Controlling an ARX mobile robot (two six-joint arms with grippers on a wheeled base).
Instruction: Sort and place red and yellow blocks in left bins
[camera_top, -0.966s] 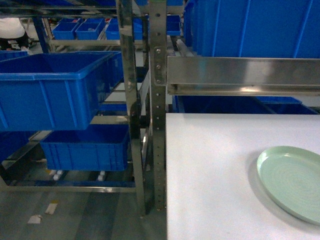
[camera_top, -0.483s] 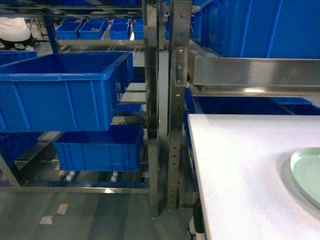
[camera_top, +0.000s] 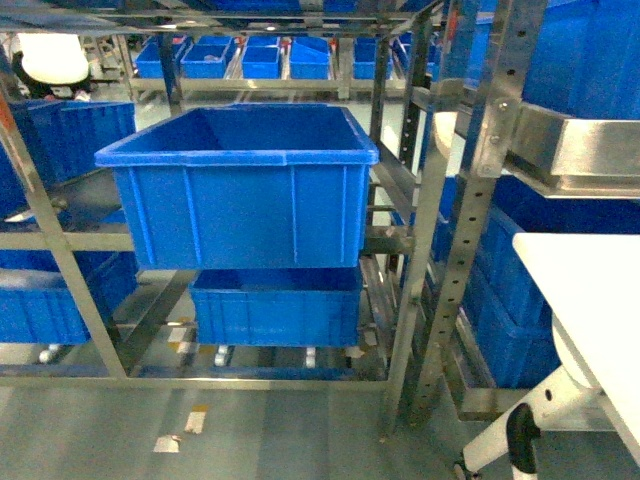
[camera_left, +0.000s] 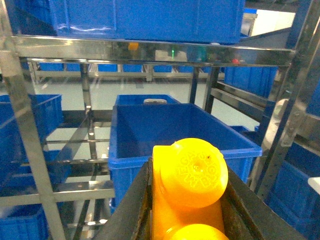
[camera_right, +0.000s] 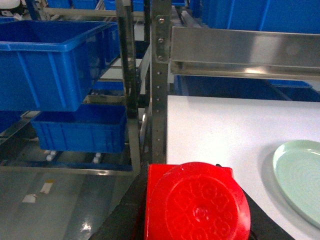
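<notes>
Steel shelving rack (camera_top: 430, 200) as landmark throughout. Left of its perforated upright: large deep bright-blue plastic crate (camera_top: 240, 185) resting on a shelf rail, open top facing up, with a second bright-blue crate (camera_top: 275, 305) directly beneath it on a lower rail. Behind the rack, further back: a row of smaller blue bins (camera_top: 262, 58). Right of the rack: corner of a white surface (camera_top: 590, 300).

Left hand (camera_left: 187, 210) clenched on an orange-yellow plastic toy brick with round studs (camera_left: 189, 175), dark fingers (camera_left: 135, 210) pressed against both sides; held in front of the rack, with another deep blue crate (camera_left: 170, 132) just beyond and below it.

Right hand (camera_right: 195, 220) grasping a bright red plastic toy brick with a round embossed stud (camera_right: 197, 202), held at the edge of the white surface (camera_right: 225, 130) just right of the rack's upright; fingers mostly hidden under the brick. Pale green oval plate (camera_right: 300, 175) lying flat on that surface, further right of the rack, apart from the red brick.
</notes>
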